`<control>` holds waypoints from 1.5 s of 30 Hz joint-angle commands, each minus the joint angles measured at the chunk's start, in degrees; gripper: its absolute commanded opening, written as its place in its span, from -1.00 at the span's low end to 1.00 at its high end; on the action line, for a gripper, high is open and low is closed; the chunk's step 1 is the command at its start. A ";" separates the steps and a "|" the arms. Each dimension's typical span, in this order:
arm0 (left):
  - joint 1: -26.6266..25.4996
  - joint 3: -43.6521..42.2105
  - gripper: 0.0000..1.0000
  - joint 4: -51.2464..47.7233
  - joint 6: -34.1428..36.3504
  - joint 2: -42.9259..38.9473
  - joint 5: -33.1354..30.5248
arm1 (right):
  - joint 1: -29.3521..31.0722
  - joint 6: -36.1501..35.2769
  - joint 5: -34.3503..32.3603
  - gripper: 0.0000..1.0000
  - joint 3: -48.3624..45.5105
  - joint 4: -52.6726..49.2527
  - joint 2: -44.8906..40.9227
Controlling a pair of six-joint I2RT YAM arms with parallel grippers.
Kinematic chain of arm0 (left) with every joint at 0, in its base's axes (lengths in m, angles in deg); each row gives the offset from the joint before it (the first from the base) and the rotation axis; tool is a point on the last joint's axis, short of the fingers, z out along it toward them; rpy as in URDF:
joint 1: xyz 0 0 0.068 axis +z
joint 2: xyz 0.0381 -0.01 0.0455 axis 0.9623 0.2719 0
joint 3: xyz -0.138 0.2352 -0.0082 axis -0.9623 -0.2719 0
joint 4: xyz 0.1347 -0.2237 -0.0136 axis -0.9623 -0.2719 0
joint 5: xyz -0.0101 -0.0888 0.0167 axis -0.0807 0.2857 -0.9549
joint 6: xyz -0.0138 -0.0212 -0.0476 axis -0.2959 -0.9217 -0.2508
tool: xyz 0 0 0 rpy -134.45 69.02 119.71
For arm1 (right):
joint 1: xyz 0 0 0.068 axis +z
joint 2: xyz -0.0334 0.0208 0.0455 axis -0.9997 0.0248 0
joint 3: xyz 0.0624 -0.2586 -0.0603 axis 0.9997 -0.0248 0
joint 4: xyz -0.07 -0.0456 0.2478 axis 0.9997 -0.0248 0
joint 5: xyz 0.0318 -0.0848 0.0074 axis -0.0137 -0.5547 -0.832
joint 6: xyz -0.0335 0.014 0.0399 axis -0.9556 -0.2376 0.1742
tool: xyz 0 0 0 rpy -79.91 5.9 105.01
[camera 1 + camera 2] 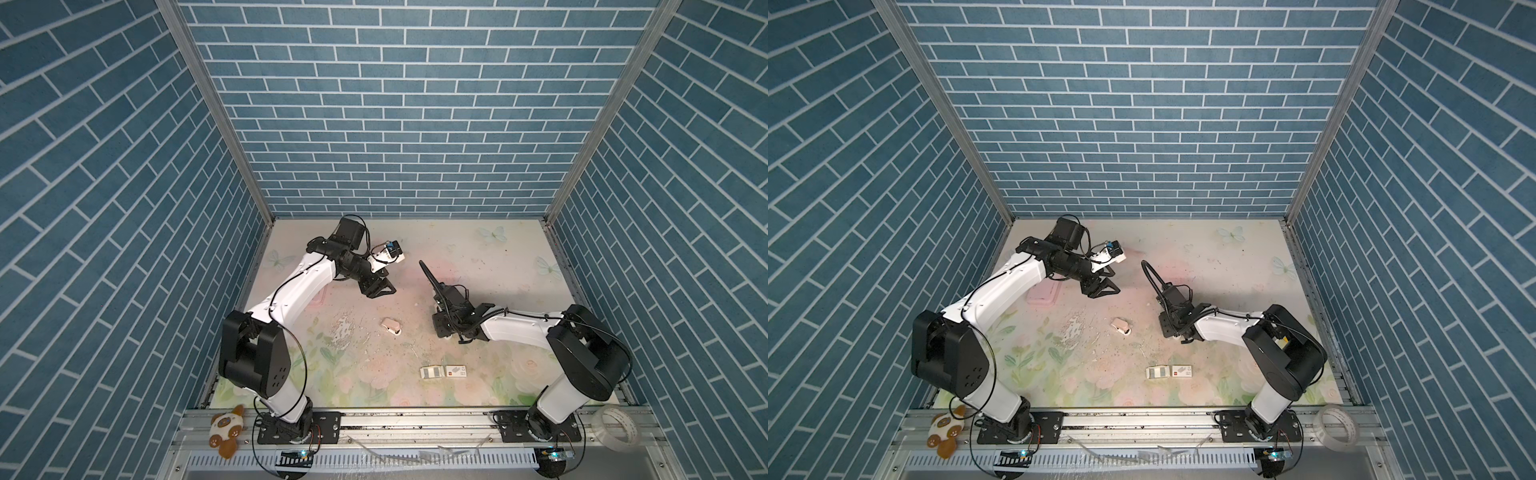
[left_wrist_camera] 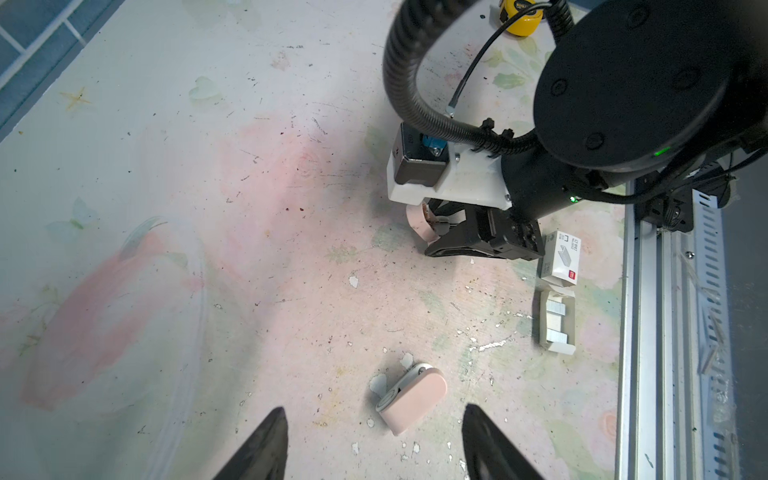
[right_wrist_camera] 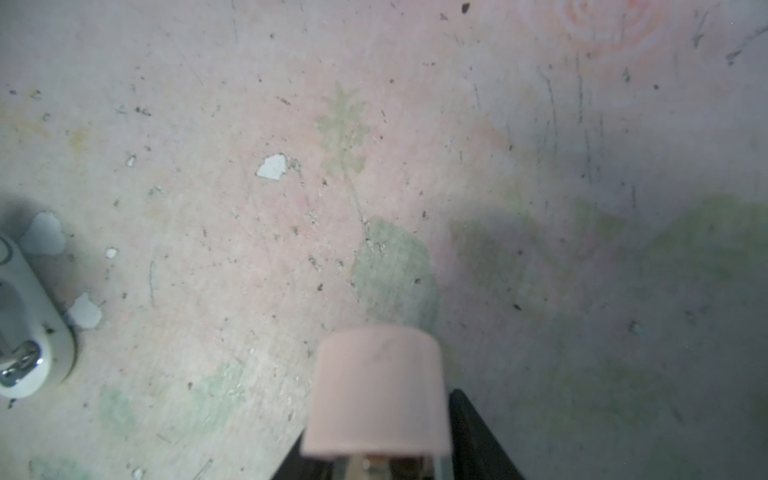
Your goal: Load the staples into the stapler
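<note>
Where tray [image 2: 571, 328] lies open, staples [image 2: 555, 309] inside, sleeve [image 2: 561, 259] beside

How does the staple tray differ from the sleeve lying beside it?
The staple tray lies open with silvery staples showing, while the sleeve is closed and shows none. The sleeve bears a red mark and print, but the tray is plain. Both are small white cardboard pieces, side by side.

Robot lab test cell: brick-print backdrop walls [image 1: 407, 104], alu frame [image 1: 215, 104], L arm [image 1: 291, 286], R arm [image 1: 515, 328] bolted to rail [image 1: 415, 424].

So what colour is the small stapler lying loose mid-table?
The stapler is pale pink over white; clearest in left wrist view.
</note>
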 commanded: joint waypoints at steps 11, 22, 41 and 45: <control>-0.07 1.58 0.38 -4.36 2.48 1.29 3.51 | 0.37 -0.48 2.41 0.02 -3.05 -2.23 -7.30; -0.11 4.47 0.28 -9.32 4.90 4.05 4.11 | 0.48 0.83 3.95 0.02 -5.51 -6.10 -9.71; -6.65 5.69 0.19 -15.69 14.68 10.12 -7.36 | -0.20 8.29 5.04 -0.03 -7.55 -19.59 -30.77; -10.50 4.10 0.16 -14.98 18.43 12.78 -13.20 | -2.25 12.30 6.15 -0.04 -8.27 -22.06 -37.13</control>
